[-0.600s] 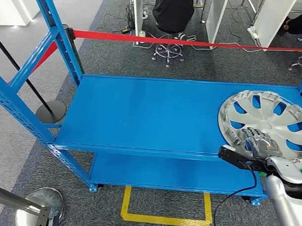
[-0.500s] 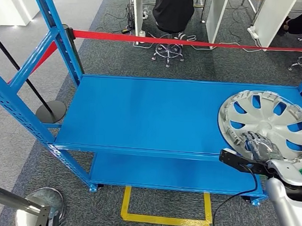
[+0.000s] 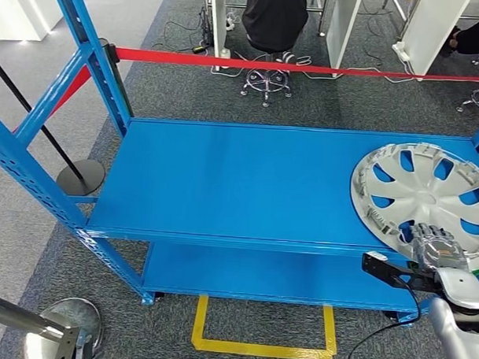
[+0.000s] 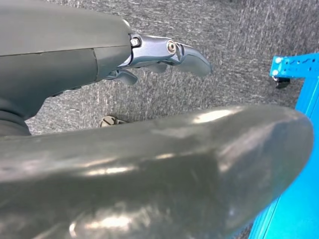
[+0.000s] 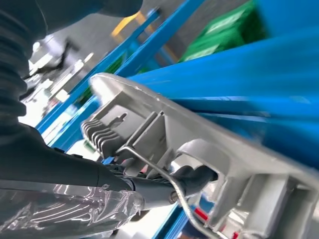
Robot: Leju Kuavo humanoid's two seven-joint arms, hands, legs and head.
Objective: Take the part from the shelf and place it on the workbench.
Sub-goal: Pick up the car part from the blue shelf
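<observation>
The part is a silver hubcap (image 3: 426, 194) lying flat at the right end of the blue shelf deck (image 3: 225, 179). My right hand (image 3: 438, 248) grips its near rim at the shelf's front edge. In the right wrist view the dark fingers (image 5: 188, 179) hook under the ribbed underside of the hubcap (image 5: 211, 149), which is lifted slightly off the blue deck. My left hand (image 4: 165, 50) hangs over grey carpet beside the shelf's foot, with a finger stretched out and nothing in it.
A red barrier tape (image 3: 288, 67) runs behind the shelf, with a stanchion base (image 3: 81, 176) at the left. A person sits on a swivel chair (image 3: 273, 19) beyond it. Blue uprights (image 3: 92, 60) rise at the left; a lower shelf (image 3: 252, 274) and yellow floor marking (image 3: 261, 350) lie in front.
My right hand has drawn back toward me and to the right, and the hubcap has slid a little to the right with it.
</observation>
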